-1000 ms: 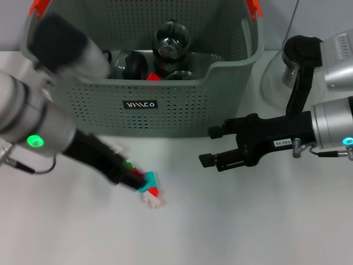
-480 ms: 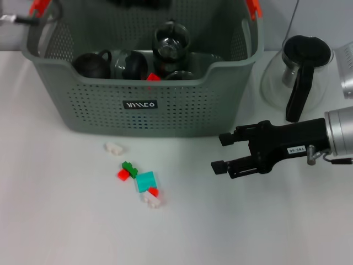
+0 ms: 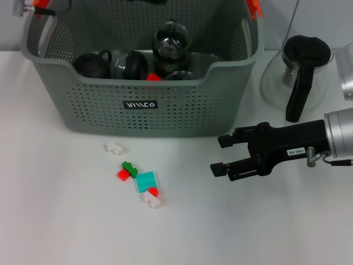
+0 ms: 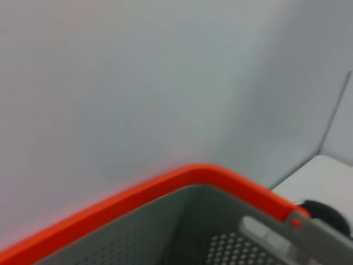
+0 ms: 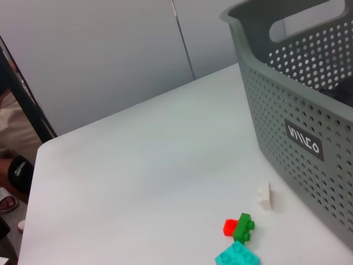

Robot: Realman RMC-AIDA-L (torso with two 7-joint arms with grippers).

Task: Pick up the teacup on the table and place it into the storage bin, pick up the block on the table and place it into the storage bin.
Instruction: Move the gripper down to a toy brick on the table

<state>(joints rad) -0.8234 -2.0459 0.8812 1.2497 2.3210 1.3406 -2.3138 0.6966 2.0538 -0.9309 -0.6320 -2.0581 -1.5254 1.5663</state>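
Small plastic blocks lie on the white table before the grey-green perforated storage bin; the right gripper hovers beside them, fingers wide.

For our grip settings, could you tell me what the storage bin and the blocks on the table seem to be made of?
The storage bin looks like matte grey-green moulded plastic: regular perforations, rounded rim. The blocks on the table look like glossy hard plastic: bright colours, studded tops. The right gripper hangs open nearby.

Head camera looks down on the table and storage bin; right wrist looks low at the same bin; left wrist sits close to its rim.
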